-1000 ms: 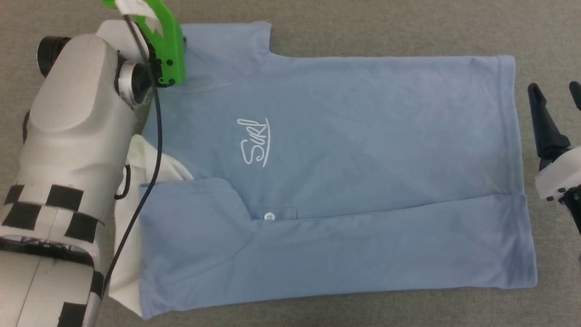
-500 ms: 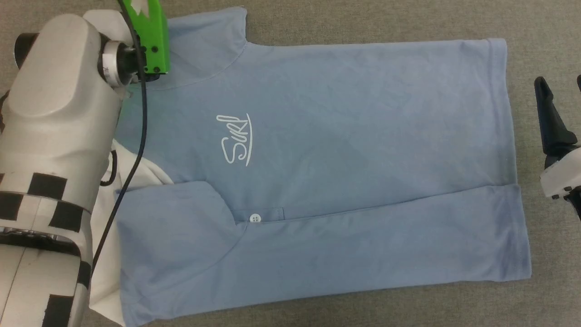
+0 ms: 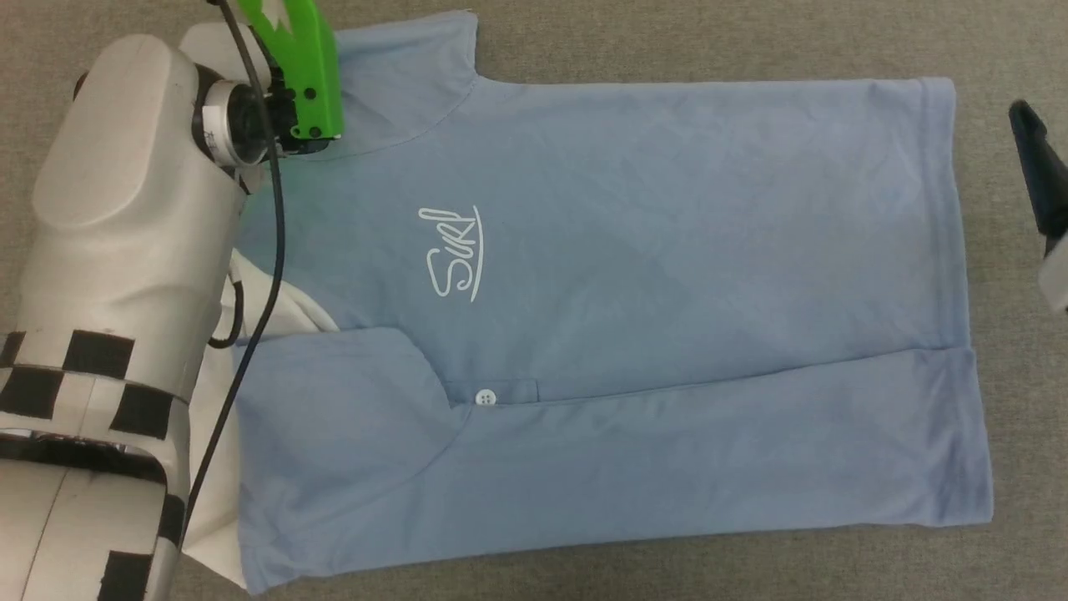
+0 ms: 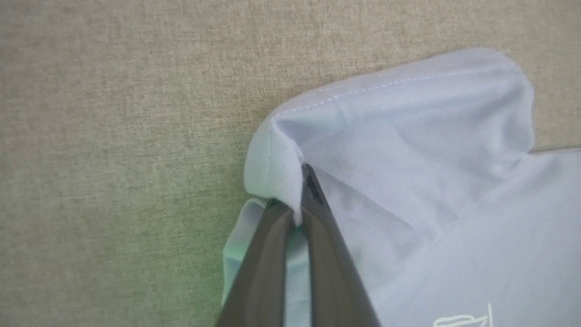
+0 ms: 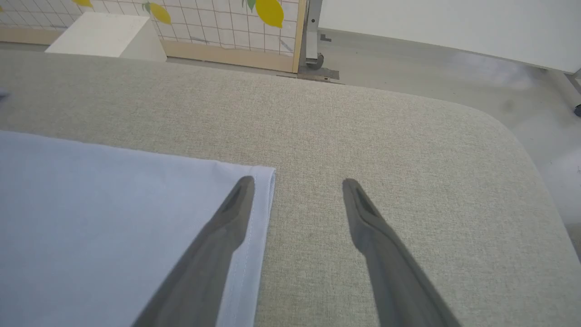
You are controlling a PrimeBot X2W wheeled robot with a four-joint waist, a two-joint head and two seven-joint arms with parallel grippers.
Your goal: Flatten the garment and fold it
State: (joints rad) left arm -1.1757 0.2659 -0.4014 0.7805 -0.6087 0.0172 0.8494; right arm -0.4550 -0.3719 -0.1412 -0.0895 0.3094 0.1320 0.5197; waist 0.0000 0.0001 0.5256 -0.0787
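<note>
The shirt (image 3: 667, 250) is laid out on the grey pad (image 5: 363, 127). In the head view its long way runs from left to right. The white collar (image 3: 275, 309) is at the left arm's end and the hem (image 5: 265, 204) is at the right arm's end.

The shirt is light blue and mostly smooth, with white writing (image 3: 455, 255) on the chest. The near long side is folded over onto the front, and the edge of that fold is seen just by the small white button (image 3: 485, 398). The far sleeve (image 3: 409, 75) sticks out at the far left corner.

That sleeve is pinched at its edge by the left gripper (image 4: 297, 200). The fingers are pressed together and a little cloth is bunched up between them.

The right gripper (image 5: 295, 181) is held wide open at the far hem corner. One finger is over the cloth and one is over the pad, and nothing is gripped.

It looks like the far side is to be folded toward the near side next. For that, the hem corner would best be taken by the right gripper, since it is nearest.
</note>
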